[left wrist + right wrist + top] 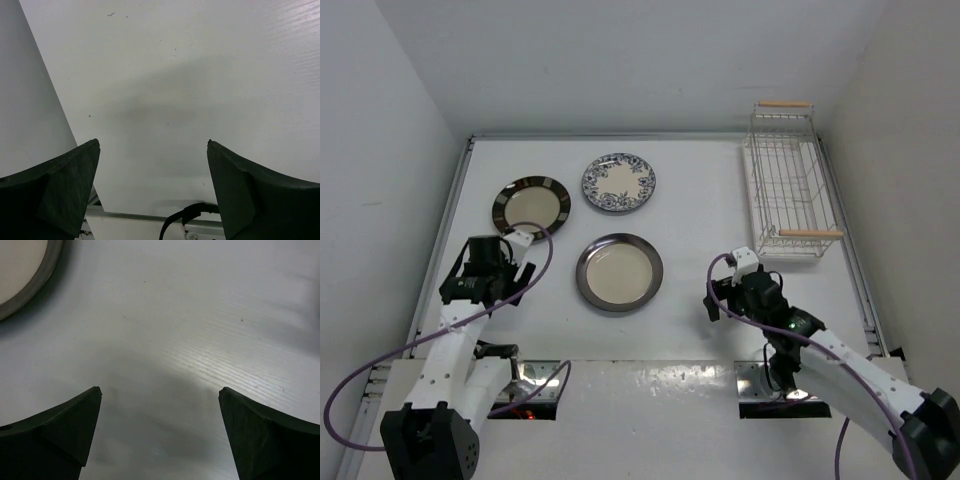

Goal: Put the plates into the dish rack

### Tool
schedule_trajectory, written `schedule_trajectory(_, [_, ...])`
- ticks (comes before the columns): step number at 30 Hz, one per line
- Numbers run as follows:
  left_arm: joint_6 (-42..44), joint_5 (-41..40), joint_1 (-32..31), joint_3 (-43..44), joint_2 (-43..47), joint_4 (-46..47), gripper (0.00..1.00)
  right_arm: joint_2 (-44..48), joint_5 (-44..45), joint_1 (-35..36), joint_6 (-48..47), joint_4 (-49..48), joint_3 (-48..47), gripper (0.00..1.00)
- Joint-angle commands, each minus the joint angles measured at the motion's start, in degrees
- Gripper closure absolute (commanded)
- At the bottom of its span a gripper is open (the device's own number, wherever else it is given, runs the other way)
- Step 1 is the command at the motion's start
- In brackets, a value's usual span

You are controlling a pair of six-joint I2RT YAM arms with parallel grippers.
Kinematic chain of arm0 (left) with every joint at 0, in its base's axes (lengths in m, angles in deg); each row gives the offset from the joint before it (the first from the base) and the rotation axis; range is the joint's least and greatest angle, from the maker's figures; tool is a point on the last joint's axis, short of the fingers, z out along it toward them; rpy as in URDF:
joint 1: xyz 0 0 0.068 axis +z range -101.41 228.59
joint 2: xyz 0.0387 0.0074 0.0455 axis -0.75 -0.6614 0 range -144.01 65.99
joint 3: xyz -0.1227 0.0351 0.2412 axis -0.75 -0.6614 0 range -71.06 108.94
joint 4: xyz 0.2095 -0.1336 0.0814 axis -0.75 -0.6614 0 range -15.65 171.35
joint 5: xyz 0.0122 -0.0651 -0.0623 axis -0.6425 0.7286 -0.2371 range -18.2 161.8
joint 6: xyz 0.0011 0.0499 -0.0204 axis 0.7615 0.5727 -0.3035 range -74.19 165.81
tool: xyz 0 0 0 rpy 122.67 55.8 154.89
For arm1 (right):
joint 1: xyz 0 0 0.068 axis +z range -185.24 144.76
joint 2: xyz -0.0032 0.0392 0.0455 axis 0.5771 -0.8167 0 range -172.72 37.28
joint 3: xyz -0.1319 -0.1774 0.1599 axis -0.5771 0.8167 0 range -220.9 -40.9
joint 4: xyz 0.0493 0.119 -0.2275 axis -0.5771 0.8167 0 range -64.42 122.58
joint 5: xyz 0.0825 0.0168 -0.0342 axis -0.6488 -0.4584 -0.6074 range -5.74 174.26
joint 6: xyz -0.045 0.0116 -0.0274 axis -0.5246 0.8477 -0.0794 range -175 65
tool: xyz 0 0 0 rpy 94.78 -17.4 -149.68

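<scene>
Plates all lie flat on the counter point(700, 215), none loaded: blue floral plate point(618, 183) far centre; dark-rimmed plate point(531, 206) left of it; grey-rimmed plate point(619, 272) nearer; dish rack point(757, 190) empty, far right; left pincer point(153, 145) and right pincer point(160, 390) gape, holding nothing.

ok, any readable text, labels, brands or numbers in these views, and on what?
None readable in any view.
blue-and-white floral plate: pattern only, no lettering.
dark-rimmed plate, grey-rimmed plate, dish rack: no label or mark shows.
Wrist views: nothing written on the table.
</scene>
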Motion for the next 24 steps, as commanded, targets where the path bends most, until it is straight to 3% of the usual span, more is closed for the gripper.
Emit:
schedule_trajectory(1, [0.0,0.88,0.8,0.49,0.96,1.35,0.06,-4.58,5.19,1.47,-2.15,3.92,-7.13,0.01])
schedule_trajectory(3, [0.62,2.72,0.8,2.15,-0.27,1.35,0.02,-7.76,11.32,2.78,-8.37,6.75,-17.55,0.01])
schedule_trajectory(7, [-1.12,6.42,-0.43,14.5,-6.41,1.96,0.0,-26.36,24.07,5.51,-16.4,9.05,-36.21,0.01])
schedule_trajectory(8, [-2.53,6.42,-0.43,17.6,-8.51,1.96,0.0,-30.68,23.83,6.04,-16.66,10.88,-41.98,0.01])
schedule_trajectory(9, [-4.37,6.42,-0.43,21.02,-13.41,1.96,0.0,-32.55,21.83,5.52,-15.01,11.68,-47.61,0.01])
schedule_trajectory(10, [-7.96,8.68,0.87,27.84,-15.98,0.22,0.0,-35.52,10.93,5.08,-13.87,12.3,-52.1,0.01])
schedule_trajectory(12, [-10.18,16.04,3.25,35.08,-20.55,-2.94,0.0,-39.85,0.77,1.13,-11.76,11.95,-55.03,0.01])
schedule_trajectory(13, [-10.71,22.0,6.74,41.38,-23.88,-6.61,0.0,-44.91,-10.59,-0.36,-9.22,12.21,-56.96,0.1])
schedule_trajectory(14, [-10.72,34.85,8.78,43.27,-24.7,-7.52,0.0,-46.7,-12.36,-1.42,-7.63,12.91,-58.11,0.46])
schedule_trajectory(15, [-10.72,39.77,10.36,44.08,-24.71,-7.53,0.0,-48.63,-13.25,-1.69,-5.96,13.79,-59.26,0.61])
schedule_trajectory(16, [-10.11,42.78,11.6,44.08,-23.92,-7.53,0.0,-53.96,-14.39,-2.65,-1.42,15.45,-61.97,0.68])
schedule_trajectory(18, [-8.01,42.38,13.02,41.99,-22.78,-4.81,0.06,-57.07,-18.94,-4.41,2.91,15.38,-62.34,0.54])
schedule_trajectory(20, [-7.38,33.03,13.02,39.97,-23.9,-3.67,0.07,-62.68,-23.01,-4.24,5.3,13.28,-62.52,0.4])
schedule_trajectory(24, [-9.31,24.8,14.16,37.77,-26.81,-3.66,0.11,-70.35,-24.59,-3.89,6.0,12.58,-61.48,0.36])
